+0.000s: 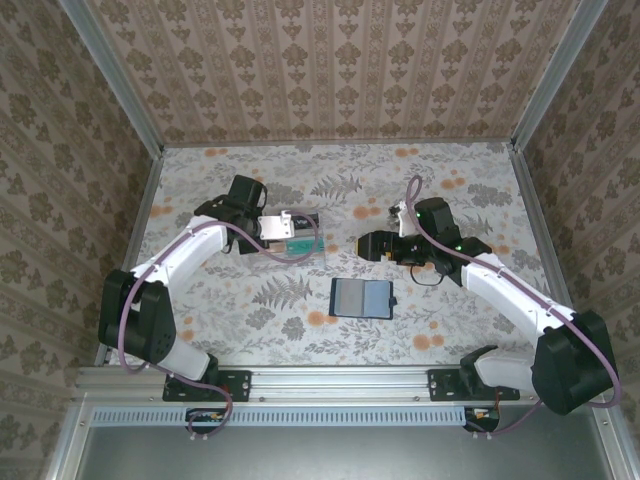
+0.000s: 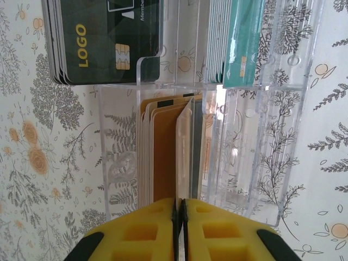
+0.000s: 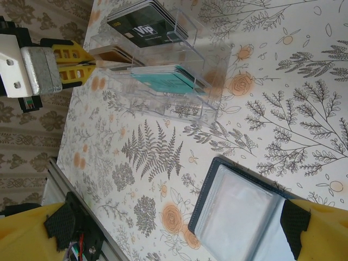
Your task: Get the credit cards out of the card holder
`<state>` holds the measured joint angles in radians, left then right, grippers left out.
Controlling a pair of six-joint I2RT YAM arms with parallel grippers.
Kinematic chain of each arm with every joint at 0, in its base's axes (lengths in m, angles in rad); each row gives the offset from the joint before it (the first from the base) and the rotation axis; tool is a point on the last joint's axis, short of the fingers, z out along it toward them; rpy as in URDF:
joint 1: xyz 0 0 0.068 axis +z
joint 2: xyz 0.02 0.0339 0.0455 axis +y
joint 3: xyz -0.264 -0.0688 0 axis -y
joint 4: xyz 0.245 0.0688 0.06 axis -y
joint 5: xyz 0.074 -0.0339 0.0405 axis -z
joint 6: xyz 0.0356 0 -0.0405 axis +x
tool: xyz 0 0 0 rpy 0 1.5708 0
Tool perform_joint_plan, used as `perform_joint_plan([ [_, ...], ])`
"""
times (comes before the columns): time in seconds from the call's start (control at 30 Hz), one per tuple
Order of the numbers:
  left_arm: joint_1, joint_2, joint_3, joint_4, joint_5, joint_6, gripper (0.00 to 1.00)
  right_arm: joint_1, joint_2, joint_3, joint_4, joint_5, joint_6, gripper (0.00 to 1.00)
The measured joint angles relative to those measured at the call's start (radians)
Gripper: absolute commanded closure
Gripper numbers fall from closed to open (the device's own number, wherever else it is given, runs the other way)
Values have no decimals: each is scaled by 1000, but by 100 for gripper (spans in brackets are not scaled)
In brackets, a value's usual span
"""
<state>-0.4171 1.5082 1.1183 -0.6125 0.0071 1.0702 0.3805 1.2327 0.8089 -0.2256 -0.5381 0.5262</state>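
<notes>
My left gripper (image 2: 182, 217) is clenched on a thin credit card (image 2: 184, 147) inside the clear box (image 2: 261, 136) at 10 o'clock. The right gripper (image 1: 365, 245) hangs spread near the open card holder (image 1: 360, 298) at 6 o'clock. Its visible sleeves (image 3: 239, 212) look empty, so I judge we're nearly done.

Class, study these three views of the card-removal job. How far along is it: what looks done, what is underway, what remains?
Done: the card holder lies open, its visible sleeve looking empty, and tan credit cards stand in the clear box. In hand: the left gripper pinches an edge-on card at that box's slot. Left: release it; the right gripper hovers open, holding nothing.
</notes>
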Motion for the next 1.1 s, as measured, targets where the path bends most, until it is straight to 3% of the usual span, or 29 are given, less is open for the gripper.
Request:
perform_joint_plan([
  [0.53,0,2,0,19,-3,-24,78,0,0,0,13,-2,1,0],
  [0.83,0,-169,-2,76,67,-315,26,34,0,0,0,26,0,0],
  [0.9,-1,-235,-14,109,91,-419,1,61,0,0,-14,46,-5,0],
  [1.1,5,-415,-87,165,161,-782,0,126,0,-2,-39,110,-4,1],
])
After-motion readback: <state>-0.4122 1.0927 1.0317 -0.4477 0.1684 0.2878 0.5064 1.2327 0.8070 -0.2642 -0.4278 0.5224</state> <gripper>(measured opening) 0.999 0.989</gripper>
